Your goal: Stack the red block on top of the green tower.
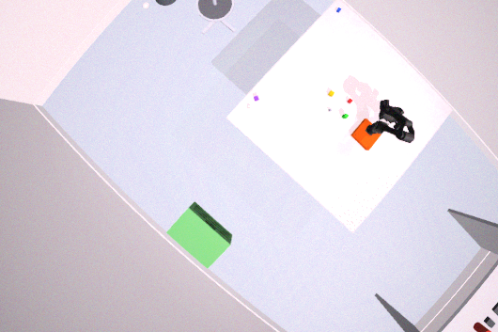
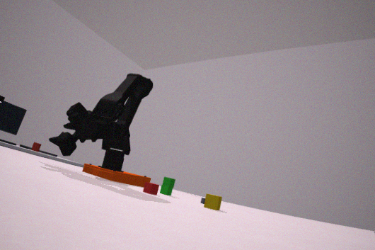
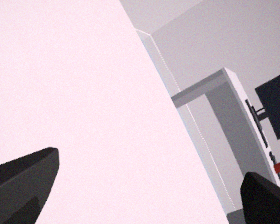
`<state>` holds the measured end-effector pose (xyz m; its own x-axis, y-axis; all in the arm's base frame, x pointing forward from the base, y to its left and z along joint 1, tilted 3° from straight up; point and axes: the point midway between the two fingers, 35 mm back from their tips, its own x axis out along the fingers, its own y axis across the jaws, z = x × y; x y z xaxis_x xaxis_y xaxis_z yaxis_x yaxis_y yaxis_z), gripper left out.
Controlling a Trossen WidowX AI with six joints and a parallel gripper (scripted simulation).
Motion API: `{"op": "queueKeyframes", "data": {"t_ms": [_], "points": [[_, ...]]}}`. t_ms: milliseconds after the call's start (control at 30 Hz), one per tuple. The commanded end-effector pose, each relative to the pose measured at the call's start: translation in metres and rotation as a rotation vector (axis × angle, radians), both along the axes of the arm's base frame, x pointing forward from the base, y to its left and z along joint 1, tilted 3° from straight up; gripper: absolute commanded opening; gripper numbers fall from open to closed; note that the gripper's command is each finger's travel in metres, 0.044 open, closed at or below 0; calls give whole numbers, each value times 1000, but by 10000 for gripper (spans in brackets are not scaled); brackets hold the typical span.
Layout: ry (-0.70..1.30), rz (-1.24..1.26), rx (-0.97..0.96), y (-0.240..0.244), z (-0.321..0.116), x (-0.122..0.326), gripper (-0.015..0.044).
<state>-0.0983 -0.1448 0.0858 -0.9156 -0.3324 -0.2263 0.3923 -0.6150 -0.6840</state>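
The red block (image 1: 350,101) (image 2: 151,188) lies on the white table top, apart from the green tower. The green tower (image 1: 345,116) (image 2: 168,186) stands upright with nothing on top; it is about twice as tall as it is wide. My gripper (image 2: 57,133) (image 3: 153,172) is open wide with nothing between its fingers. It hangs above the table on the other side of the arm's base from the blocks in the exterior view, well away from the red block. The wrist view shows neither the red block nor the tower.
A yellow block (image 1: 331,93) (image 2: 213,202) and a small grey block (image 1: 330,109) (image 2: 202,200) stand near the tower. The orange base plate (image 1: 361,134) (image 2: 117,176) is close by. A blue block (image 1: 338,9) and a purple block (image 1: 256,98) lie near the table's edges.
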Motion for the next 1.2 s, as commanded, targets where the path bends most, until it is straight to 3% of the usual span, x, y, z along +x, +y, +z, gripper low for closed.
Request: {"op": "queueKeyframes", "data": {"t_ms": [0, 233, 600, 1167], "points": [[-4, 4, 6, -1, 0, 1, 426], [-142, 189, 251, -31, -11, 49, 440], [-311, 621, 698, -45, -20, 159, 440], [-389, 1404, 1305, 36, -2, 323, 440]]}}
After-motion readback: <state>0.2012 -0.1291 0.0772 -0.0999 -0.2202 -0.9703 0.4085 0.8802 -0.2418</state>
